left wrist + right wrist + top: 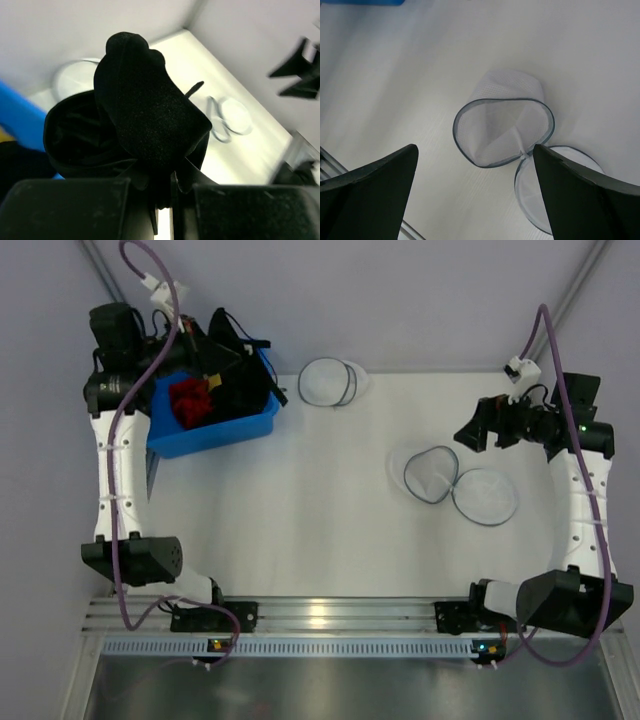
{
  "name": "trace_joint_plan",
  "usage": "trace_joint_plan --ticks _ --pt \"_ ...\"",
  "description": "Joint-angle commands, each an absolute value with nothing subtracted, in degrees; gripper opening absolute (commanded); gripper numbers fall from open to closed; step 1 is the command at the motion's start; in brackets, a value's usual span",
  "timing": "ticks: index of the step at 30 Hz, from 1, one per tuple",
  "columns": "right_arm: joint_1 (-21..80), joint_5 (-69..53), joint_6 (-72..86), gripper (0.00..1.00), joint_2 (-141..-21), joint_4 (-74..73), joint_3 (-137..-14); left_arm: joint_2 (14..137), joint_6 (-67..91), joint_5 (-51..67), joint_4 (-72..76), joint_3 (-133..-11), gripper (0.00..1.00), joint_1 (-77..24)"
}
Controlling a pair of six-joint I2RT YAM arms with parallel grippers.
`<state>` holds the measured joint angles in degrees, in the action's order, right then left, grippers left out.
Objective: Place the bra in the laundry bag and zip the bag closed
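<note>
Left gripper (pixel 163 200): I read it as clamped tight on the bra (pixel 150 115); black fabric bunches up out of the narrow gap between the fingers.
Bra: held in the air, well apart from the laundry bag (pixel 502 130), far to its left and toward the back of the table (pixel 300 530). One cup folds over the other and a thin strap end sticks out to the side.
Right gripper (pixel 476 428): jaws spread wide, nothing between them. It hangs near the laundry bag, just behind it, and my wrist view looks down onto the bag between the two fingers.
Laundry bag: unzipped, its two round halves side by side and joined at one point. The left half sits tilted with its dark hoop bent out of round; the right half lies flat on the table.
Blue bin (pixel 230 428): well to the left of the laundry bag, under the held bra, with a red garment (pixel 190 400) inside.
Second mesh case (pixel 330 382): behind and left of the laundry bag, apart from it.
</note>
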<state>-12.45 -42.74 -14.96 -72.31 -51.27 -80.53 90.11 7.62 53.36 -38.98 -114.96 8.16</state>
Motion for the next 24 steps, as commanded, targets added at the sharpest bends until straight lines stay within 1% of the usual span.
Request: trace_joint_plan --ticks 1,2,3,6,8,10,13,16,19,20,21,24 --pt "-11.60 -44.91 -15.73 0.99 -69.44 -52.47 -79.37 85.00 7.82 58.89 -37.62 -108.04 0.00 1.69" --pt "-11.51 -44.91 -16.17 0.99 -69.26 -52.73 -78.67 82.90 7.56 58.54 -37.62 -103.75 0.00 0.36" --pt "-11.51 -45.00 -16.35 0.99 -68.82 -53.00 -78.23 82.01 7.12 58.10 -37.53 -101.62 0.00 -4.17" --pt "-11.16 -45.18 -17.40 0.99 -68.29 -54.22 -77.08 79.72 5.28 56.87 -37.18 -93.10 0.00 -11.04" --pt "-10.72 -45.18 -18.62 0.99 -68.12 -55.28 -76.29 79.19 6.06 57.22 -36.13 -86.35 0.00 -13.87" --pt "-10.20 -45.18 -19.86 0.99 -67.94 -56.68 -75.42 79.45 5.98 58.00 -34.37 -79.76 0.00 -14.76" --pt "-9.67 -45.18 -20.21 0.99 -67.41 -57.48 -74.18 80.68 4.57 57.30 -32.01 -73.24 0.00 -15.73" --pt "-8.36 -45.18 -20.13 0.99 -66.89 -57.48 -71.29 81.12 3.69 52.58 -26.66 -62.97 0.03 -15.64" --pt "-6.25 -44.56 -19.60 0.99 -66.45 -56.26 -69.35 82.52 0.72 48.88 -24.53 -57.85 0.07 -15.64" --pt "-5.81 -44.47 -19.25 0.99 -66.18 -55.90 -68.13 83.23 0.53 47.56 -24.61 -57.22 0.09 -15.64" --pt "-5.45 -44.30 -19.25 0.99 -66.09 -55.72 -67.59 83.93 -1.13 45.03 -24.61 -56.69 0.09 -15.56" --pt "-5.10 -43.86 -19.60 1.00 -66.18 -55.81 -66.62 85.52 -3.42 42.20 -24.61 -55.20 0.11 -14.42"
